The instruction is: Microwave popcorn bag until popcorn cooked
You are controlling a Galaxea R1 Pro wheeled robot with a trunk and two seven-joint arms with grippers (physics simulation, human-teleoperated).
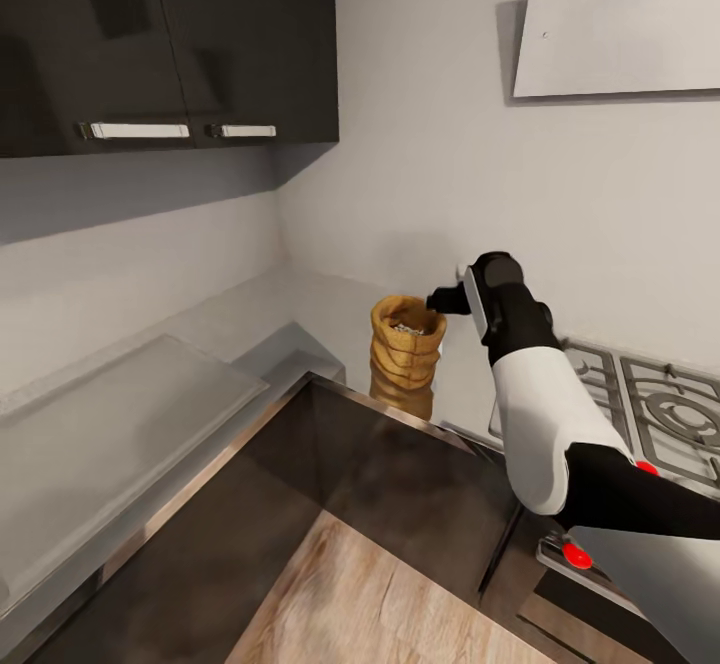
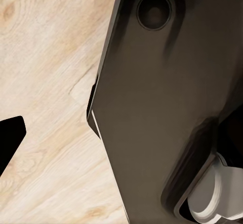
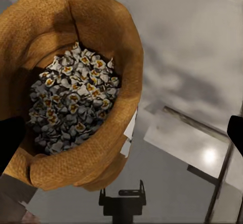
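the kitchen's pale grey walls meet in a corner above the light-grey countertop [image 1: 300,319], with dark glossy cabinets [image 1: 170,39] up on the left and a gas hob [image 1: 650,399] off to the right. the popcorn bag [image 1: 405,344] stands upright on the countertop near that corner, its rolled rim open and the popcorn [image 3: 73,100] piled inside it. judging by this, the task is at its very start: the bag is not yet lifted, and carrying, loading and heating are all left to do. the right gripper [image 1: 447,300] sits at the bag's rim on the hob side; in the right wrist view its dark fingertips [image 3: 10,145] appear at opposite edges, so it looks spread wide, one finger close against the sack, nothing pinched yet. the left wrist view looks down on wooden floor [image 2: 45,82] and the robot's dark base [image 2: 162,97]; whether that gripper is spread or closed, i cannot tell.
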